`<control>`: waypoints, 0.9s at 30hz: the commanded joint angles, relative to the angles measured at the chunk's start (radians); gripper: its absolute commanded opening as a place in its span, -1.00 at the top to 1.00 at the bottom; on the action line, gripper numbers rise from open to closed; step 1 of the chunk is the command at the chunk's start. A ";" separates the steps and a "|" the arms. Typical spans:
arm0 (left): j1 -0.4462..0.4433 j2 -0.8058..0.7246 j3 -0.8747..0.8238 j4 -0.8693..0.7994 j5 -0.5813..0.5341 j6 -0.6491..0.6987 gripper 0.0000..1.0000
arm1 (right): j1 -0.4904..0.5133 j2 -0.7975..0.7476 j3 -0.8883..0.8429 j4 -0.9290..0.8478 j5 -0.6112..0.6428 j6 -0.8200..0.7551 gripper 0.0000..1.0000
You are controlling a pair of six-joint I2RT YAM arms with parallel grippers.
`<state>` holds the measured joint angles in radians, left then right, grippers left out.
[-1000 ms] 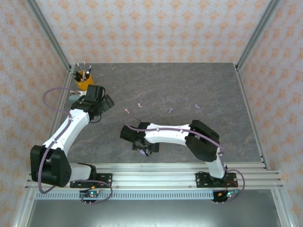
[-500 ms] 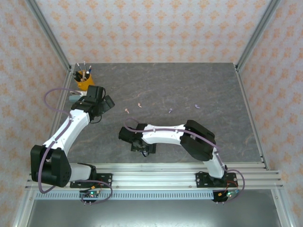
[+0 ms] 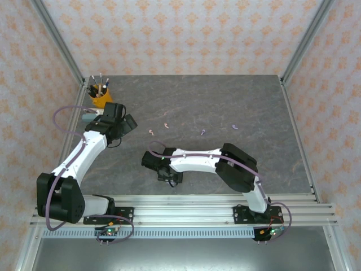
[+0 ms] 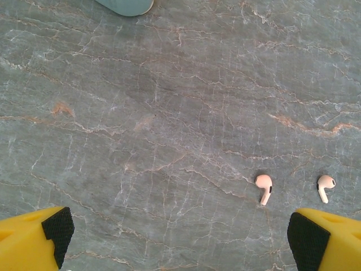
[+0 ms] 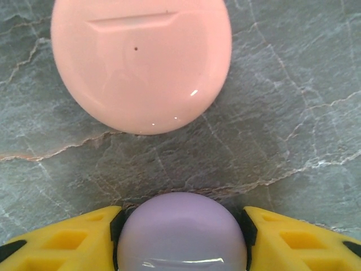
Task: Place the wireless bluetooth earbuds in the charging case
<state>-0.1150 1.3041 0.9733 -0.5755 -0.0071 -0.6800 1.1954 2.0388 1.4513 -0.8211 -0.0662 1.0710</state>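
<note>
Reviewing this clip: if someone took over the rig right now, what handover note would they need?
Left gripper: open, holding nothing, hovering above the table; two pink earbuds lie just ahead of it.
Right gripper: shut on the purple case, pads on both sides; the pink case lies closed right ahead.
Two purple earbuds lie loose farther right.
Done: nothing inserted; all four earbuds lie on the table.
Left: open the cases, seat the earbuds.

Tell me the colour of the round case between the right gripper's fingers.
The case is pale purple, clearest in the right wrist view.
</note>
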 commanded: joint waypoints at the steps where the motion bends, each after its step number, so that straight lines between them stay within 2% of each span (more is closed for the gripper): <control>1: 0.013 -0.012 -0.008 0.012 0.004 0.010 -1.00 | 0.007 -0.051 -0.045 -0.023 0.044 0.013 -0.06; 12: 0.012 -0.011 -0.001 0.030 0.061 -0.008 -1.00 | -0.032 -0.227 -0.235 -0.030 0.110 0.024 -0.02; 21: -0.011 -0.009 0.002 0.054 0.133 -0.031 -1.00 | -0.219 -0.408 -0.389 -0.037 0.156 -0.050 -0.02; 27: -0.093 0.010 0.023 0.065 0.140 -0.048 -1.00 | -0.358 -0.424 -0.389 -0.029 0.154 -0.143 -0.02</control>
<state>-0.1684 1.3048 0.9733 -0.5304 0.1196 -0.7074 0.8761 1.6321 1.0649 -0.8272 0.0490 0.9920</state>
